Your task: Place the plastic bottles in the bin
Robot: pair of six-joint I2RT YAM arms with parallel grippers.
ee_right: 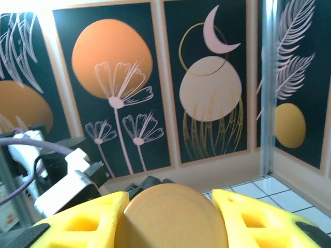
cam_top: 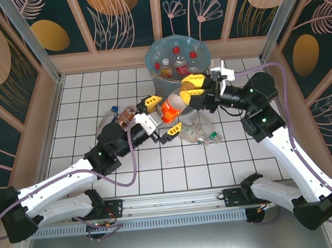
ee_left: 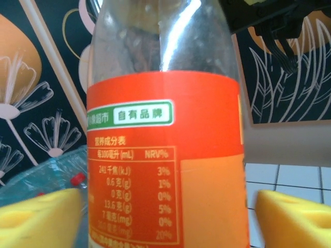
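I see the bin [cam_top: 149, 57] at the far wall, with several red-capped bottles [cam_top: 178, 62] inside. The tiled table [cam_top: 84, 102] lies open on the near side (walls close three sides), and loose bottles [cam_top: 204, 133] lie just beneath the arms. In front of the bin, the orange-labelled bottle [cam_top: 172, 107] is clamped at one end in my right gripper [cam_top: 193, 86]. My left gripper [cam_top: 162, 115] straddles it, fingers spread wide.

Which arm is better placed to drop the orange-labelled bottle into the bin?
Right. The right claw grips the base of the orange-labelled bottle and sits beside the bin. The left claw stands open around the bottle, farther from the bin.
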